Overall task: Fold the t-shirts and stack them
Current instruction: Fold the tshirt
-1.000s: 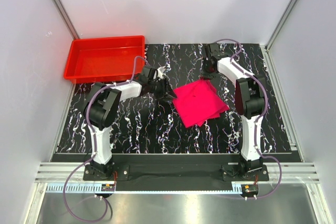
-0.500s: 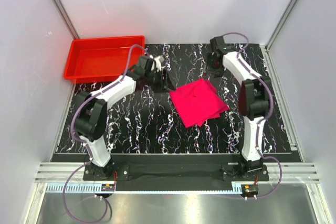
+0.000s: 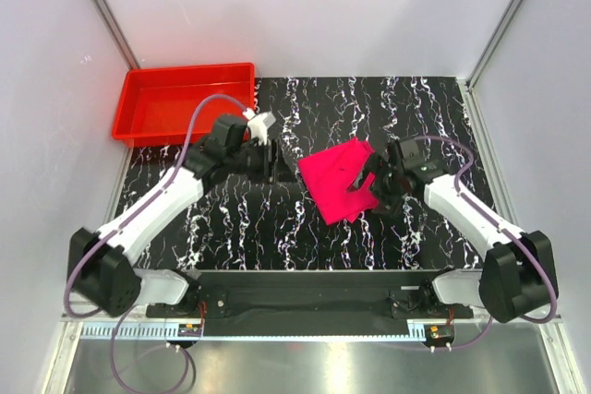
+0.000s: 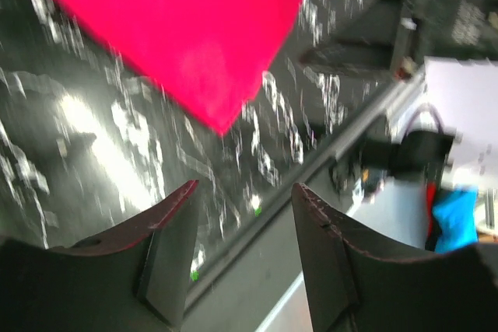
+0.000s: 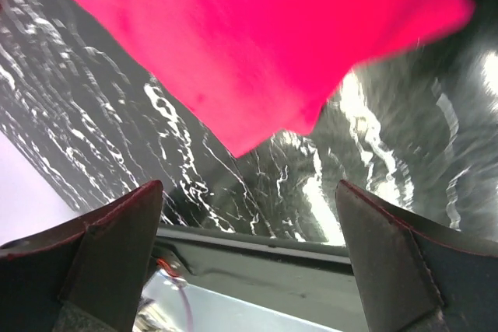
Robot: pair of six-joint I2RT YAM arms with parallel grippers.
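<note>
Up on the overhead cam, the magenta-pink t-shirt [image 3: 337, 182] lies folded into a tilted square around the middle of the black marbled table [image 3: 277, 228], well apart from the red tray [image 3: 175, 103] at the far left corner. You can see the left gripper [image 3: 270, 161] just beside the shirt's left edge. The right gripper [image 3: 374, 182] is at its right edge and overlaps the cloth from this angle, but I can't tell if it's touching. Left wrist cam is pretty blurry, but the left gripper [image 4: 245, 231] has its fingers [image 4: 167, 246] spread with nothing between them, and the t-shirt [image 4: 179, 29] lies farther out on the table [image 4: 101, 153], one corner pointing back toward the gap. Right wrist cam, same deal: the right gripper [image 5: 249, 254] has its fingers [image 5: 109, 262] wide apart and empty, with the t-shirt [image 5: 257, 36] filling the top of the view over the table [image 5: 257, 192].
</note>
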